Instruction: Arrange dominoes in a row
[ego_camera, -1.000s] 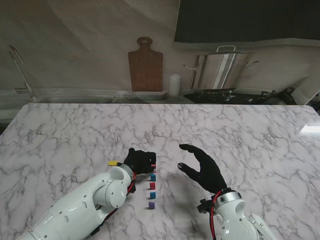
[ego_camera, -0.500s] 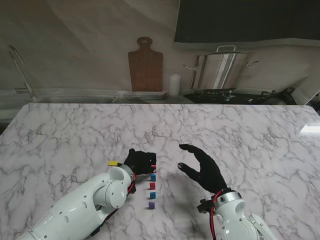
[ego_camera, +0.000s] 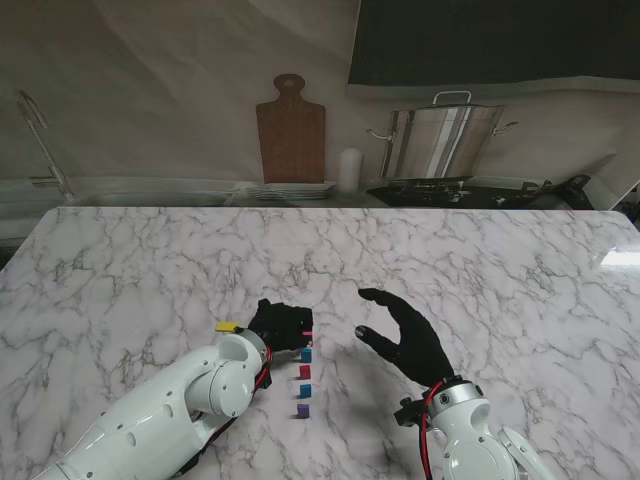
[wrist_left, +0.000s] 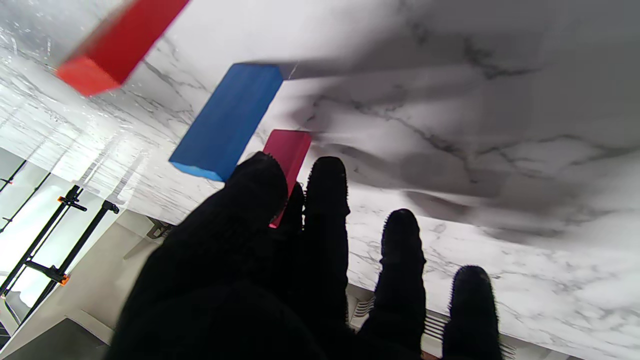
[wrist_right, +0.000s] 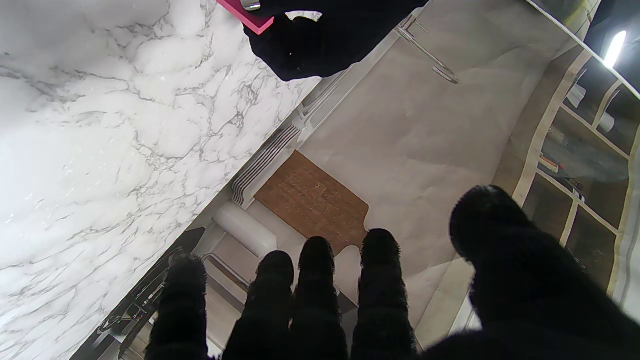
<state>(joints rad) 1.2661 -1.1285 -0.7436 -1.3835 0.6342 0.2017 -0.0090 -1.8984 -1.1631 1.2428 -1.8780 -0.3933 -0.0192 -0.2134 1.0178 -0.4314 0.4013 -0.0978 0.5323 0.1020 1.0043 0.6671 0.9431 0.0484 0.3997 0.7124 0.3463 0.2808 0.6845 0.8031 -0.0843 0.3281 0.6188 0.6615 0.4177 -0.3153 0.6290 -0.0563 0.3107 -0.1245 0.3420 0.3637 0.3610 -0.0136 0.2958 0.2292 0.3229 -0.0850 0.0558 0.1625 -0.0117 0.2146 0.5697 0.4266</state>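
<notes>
Several small dominoes stand in a row running away from me: purple (ego_camera: 302, 409), blue (ego_camera: 305, 390), red (ego_camera: 305, 371) and teal-blue (ego_camera: 306, 354). My left hand (ego_camera: 279, 325) is at the row's far end, thumb and index finger pinched on a pink domino (ego_camera: 307, 331). In the left wrist view the pink domino (wrist_left: 289, 149) sits just past the fingertips (wrist_left: 327, 180), beside a blue domino (wrist_left: 227, 127) and a red domino (wrist_left: 120, 45). My right hand (ego_camera: 405, 338) hovers open to the right of the row, fingers spread and holding nothing. In the right wrist view the pink domino (wrist_right: 246, 16) shows in the left hand (wrist_right: 325, 35).
White marble table (ego_camera: 500, 270) spreads all around. Behind its far edge stand a wooden cutting board (ego_camera: 291, 130), a white roll (ego_camera: 348, 170), stacked plates (ego_camera: 290, 189) and a steel pot (ego_camera: 443, 140) on a stove.
</notes>
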